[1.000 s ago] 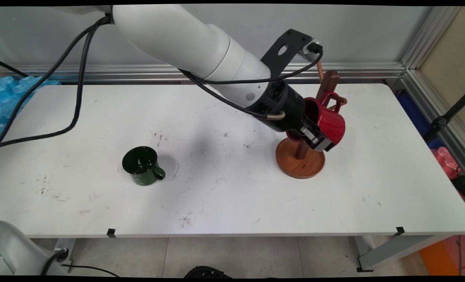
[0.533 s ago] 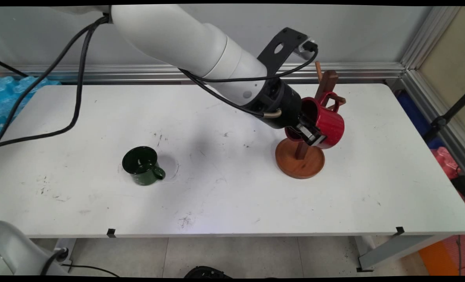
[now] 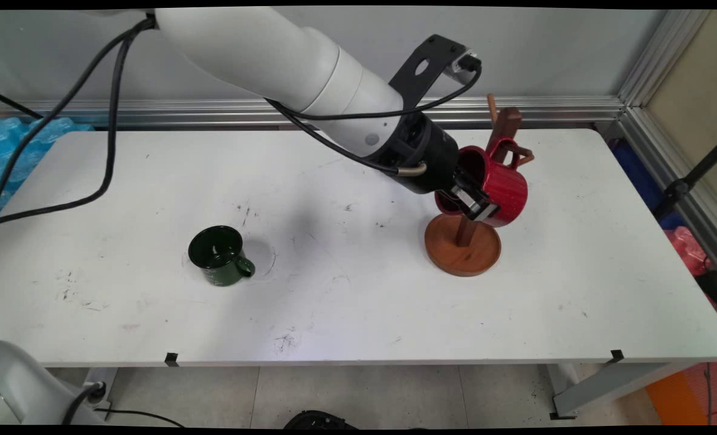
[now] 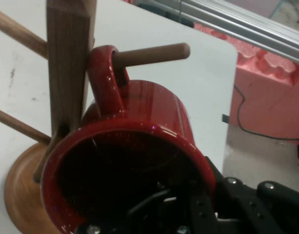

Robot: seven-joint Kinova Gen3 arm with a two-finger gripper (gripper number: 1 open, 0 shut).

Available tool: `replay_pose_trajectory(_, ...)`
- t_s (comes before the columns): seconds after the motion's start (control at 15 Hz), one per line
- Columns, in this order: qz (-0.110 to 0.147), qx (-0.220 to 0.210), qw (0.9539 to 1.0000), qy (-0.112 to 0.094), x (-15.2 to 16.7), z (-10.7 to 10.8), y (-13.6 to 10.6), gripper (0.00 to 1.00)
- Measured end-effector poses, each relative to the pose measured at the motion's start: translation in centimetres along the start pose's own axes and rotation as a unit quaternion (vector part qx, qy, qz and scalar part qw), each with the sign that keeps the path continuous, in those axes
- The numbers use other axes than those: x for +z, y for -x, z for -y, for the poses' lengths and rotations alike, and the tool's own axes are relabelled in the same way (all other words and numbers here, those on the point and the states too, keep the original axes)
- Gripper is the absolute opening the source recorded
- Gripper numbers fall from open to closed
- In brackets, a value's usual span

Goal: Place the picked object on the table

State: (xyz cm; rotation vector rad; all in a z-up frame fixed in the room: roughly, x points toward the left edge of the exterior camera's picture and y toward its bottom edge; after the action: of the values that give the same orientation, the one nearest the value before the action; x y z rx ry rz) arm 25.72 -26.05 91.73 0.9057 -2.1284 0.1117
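Observation:
My gripper point(image 3: 476, 202) is shut on the rim of a red mug point(image 3: 506, 184), one finger inside and one outside. The mug is tilted on its side against a wooden mug tree point(image 3: 464, 254). In the hand view the red mug point(image 4: 154, 112) has its handle looped over a wooden peg point(image 4: 149, 53) beside the tree's post point(image 4: 69, 63); my gripper point(image 4: 188, 207) sits at its lower rim. A dark green mug point(image 3: 219, 255) stands upright far to the left on the white table point(image 3: 358, 302).
The mug tree has further pegs sticking out at the top and left. Blue packing material point(image 3: 8, 145) lies beyond the table's left end, and pink items point(image 3: 690, 248) sit off its right end. Black cables hang from the arm over the left side.
My gripper and the red mug have shifted slightly left and up along the mug tree. The green mug has not moved.

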Motion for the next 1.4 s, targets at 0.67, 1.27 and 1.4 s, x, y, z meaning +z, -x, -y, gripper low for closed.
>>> replay_pose_trajectory(0.67, -0.013, 0.003, 0.9992, 0.038, -0.9, -2.6, -0.8, 0.0)
replay_pose_trajectory(1.27, -0.008, 0.008, 0.9977, 0.067, -2.0, -5.3, -1.0, 0.0)
replay_pose_trajectory(1.4, 0.004, 0.013, 0.9978, 0.065, -2.8, -5.5, -0.7, 0.0)
